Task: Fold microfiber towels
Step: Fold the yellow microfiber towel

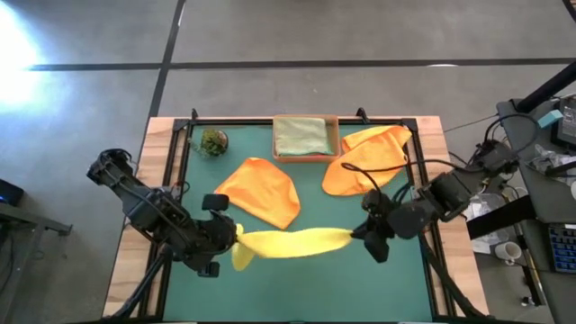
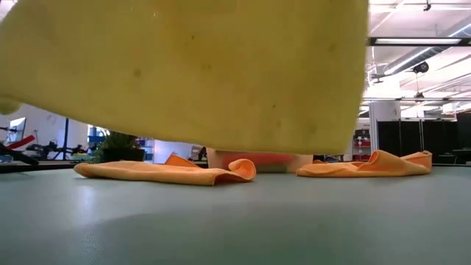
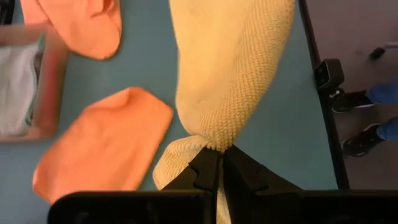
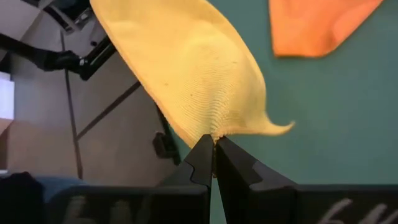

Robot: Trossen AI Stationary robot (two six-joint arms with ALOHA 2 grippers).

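Here the left gripper (image 3: 217,163) and right gripper (image 4: 213,151) clamp the yellow towel (image 1: 292,241), which blocks much of the low view.

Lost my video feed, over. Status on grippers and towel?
Left gripper and right gripper both shut on the yellow microfiber towel, stretched between them above the green table mat. Two orange microfiber towels lie beyond, clear.

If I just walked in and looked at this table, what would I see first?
You'd first spot the yellow towel stretched in the air between the left gripper and the right gripper, each pinching one end near the front of the green mat. Behind it lie two orange towels, and a pale green towel sits folded in the tray at the back.
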